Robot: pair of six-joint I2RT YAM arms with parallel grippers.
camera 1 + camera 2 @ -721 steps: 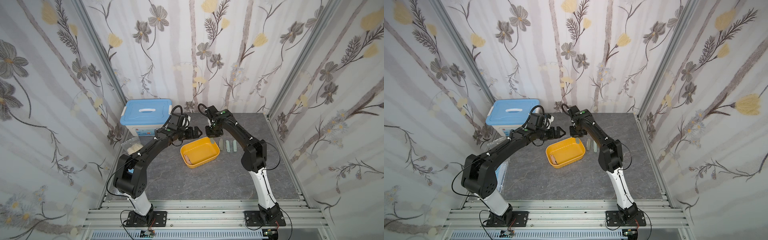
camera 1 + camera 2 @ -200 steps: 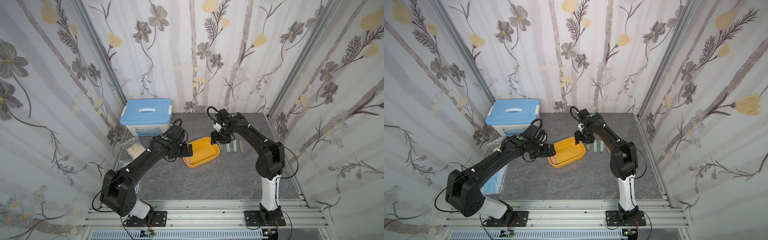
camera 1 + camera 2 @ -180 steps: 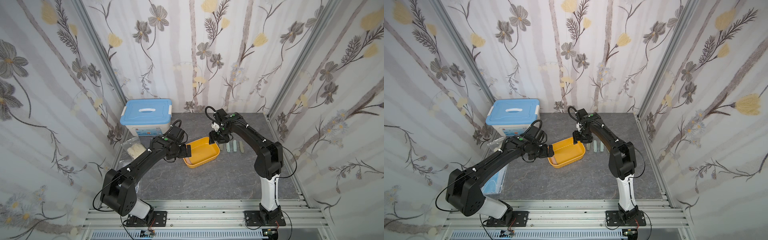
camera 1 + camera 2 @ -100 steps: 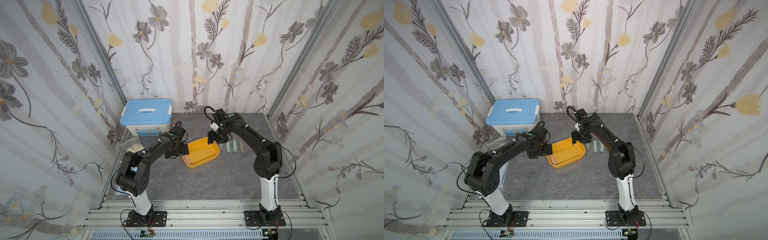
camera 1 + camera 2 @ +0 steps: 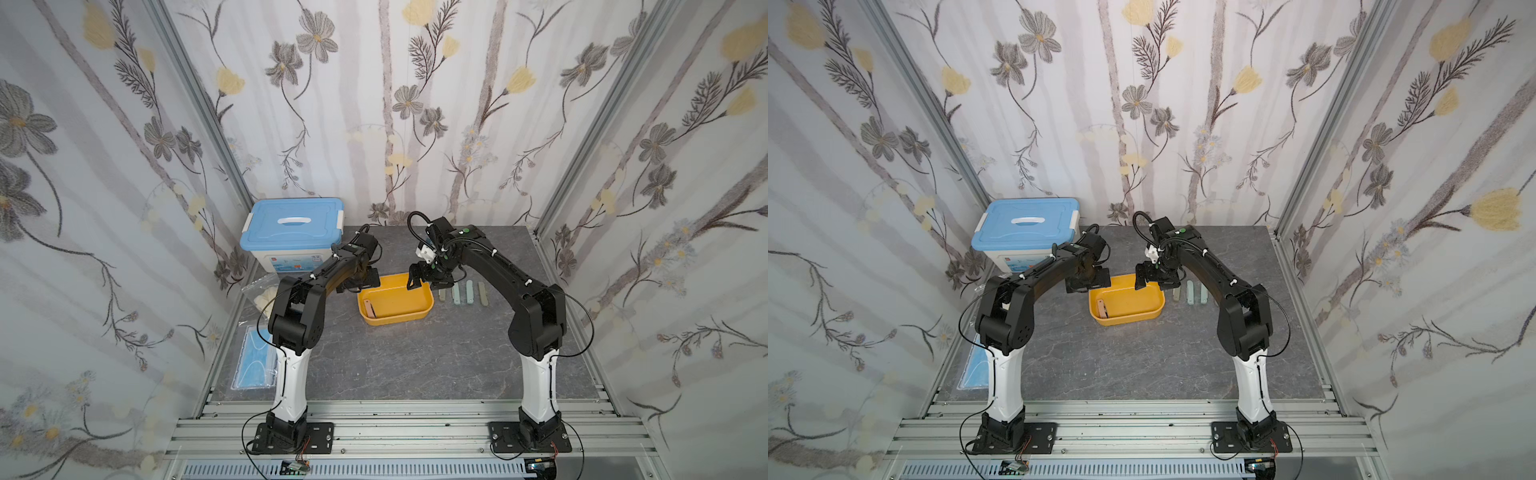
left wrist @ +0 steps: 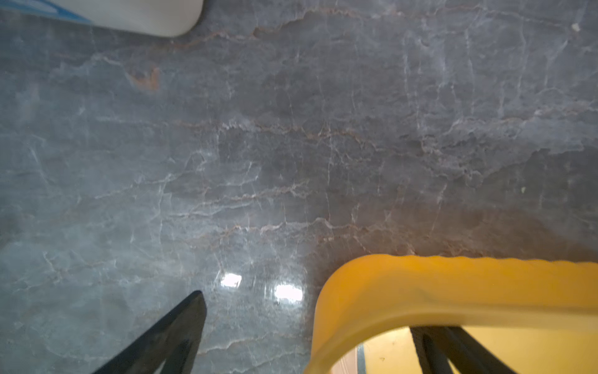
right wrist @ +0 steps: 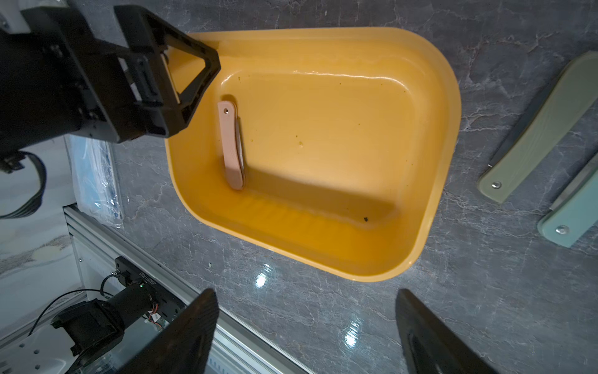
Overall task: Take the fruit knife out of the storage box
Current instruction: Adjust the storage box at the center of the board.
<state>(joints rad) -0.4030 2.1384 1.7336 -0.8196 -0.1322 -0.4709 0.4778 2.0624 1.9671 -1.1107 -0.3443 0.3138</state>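
Grey tabletop first, with the blue-lid box parked far left. The left arm has folded back at the elbow over the last second, yet the left fingers stay at the far-left corner of the storage box. They're spread as wide as they go, one inside the wall, one outside over the tabletop, gripping nothing. Whether they touch the wall I cannot tell. The storage box itself has swung from skewed to square-on in the last few seconds.

Over on the right, the right fingers have slid left, away from the row of knives lying just right of the storage box. Now they hang above its far rim, wide apart, nothing between them. My read: that hand is free and lining up a pick, with the left placed to steady things.

The target, the pink folded knife, lies flat inside, tight against the left end wall. That looks an awkward spot, and the job isn't done.

Any writing? There's a blue sticker on the blue-lid box's front and white print on a motor at the near edge, both too small to read.
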